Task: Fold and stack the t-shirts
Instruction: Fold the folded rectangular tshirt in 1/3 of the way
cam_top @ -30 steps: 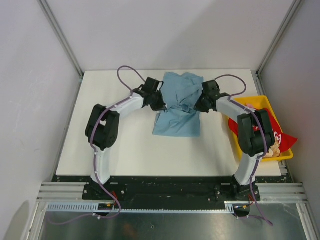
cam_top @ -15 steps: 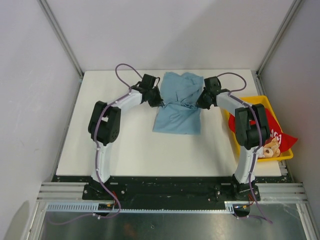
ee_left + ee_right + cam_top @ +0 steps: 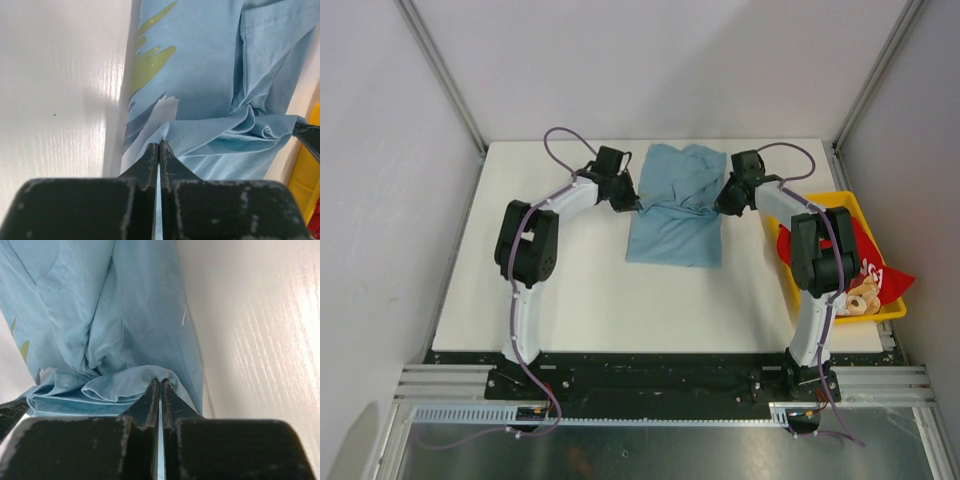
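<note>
1. Red shirt [image 3: 882,276] lies in the bin [image 3: 827,202], spilling over its right rim, at the table's [image 3: 570,290] right edge.
2. Blue shirt [image 3: 670,240] lies mid-table, farther back, creased across.
3. Left gripper [image 3: 636,207] and right gripper [image 3: 717,210] clamp that crease from opposite sides.

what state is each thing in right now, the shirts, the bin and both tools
blue shirt: lying on the table, partly folded, bunched across the middle
left tool: shut on the blue shirt's hem
right tool: shut on the blue shirt's hem
yellow bin: upright at the table's right edge
red shirt: crumpled in the yellow bin, spilling over its right rim
</note>
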`<state>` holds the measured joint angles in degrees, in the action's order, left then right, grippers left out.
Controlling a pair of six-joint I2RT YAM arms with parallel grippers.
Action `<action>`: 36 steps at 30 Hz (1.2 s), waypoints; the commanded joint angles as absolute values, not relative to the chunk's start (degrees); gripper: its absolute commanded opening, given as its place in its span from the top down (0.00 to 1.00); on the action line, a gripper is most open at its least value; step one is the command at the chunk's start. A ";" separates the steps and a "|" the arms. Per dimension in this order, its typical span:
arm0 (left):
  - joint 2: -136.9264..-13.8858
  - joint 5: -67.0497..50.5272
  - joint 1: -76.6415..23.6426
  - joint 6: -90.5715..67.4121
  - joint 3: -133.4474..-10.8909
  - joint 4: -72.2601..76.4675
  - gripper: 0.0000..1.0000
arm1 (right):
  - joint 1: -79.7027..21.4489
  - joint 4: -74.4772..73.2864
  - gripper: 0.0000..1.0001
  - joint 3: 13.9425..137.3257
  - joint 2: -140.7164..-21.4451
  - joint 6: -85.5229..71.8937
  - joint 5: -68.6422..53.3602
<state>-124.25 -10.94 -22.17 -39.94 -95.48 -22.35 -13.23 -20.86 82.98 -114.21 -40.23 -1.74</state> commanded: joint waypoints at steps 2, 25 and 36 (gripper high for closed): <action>-124.69 -13.27 -21.28 -38.28 -99.49 -21.32 1.00 | -12.66 -20.86 1.00 85.43 -114.05 -39.37 -0.37; -120.47 -16.81 -20.60 -31.48 -97.25 -21.31 0.94 | -20.11 -23.74 0.79 88.25 -111.35 -30.86 3.02; -131.61 -20.90 -21.71 -29.15 -106.13 -21.27 1.00 | -19.26 -23.55 0.90 98.78 -125.33 -30.24 1.31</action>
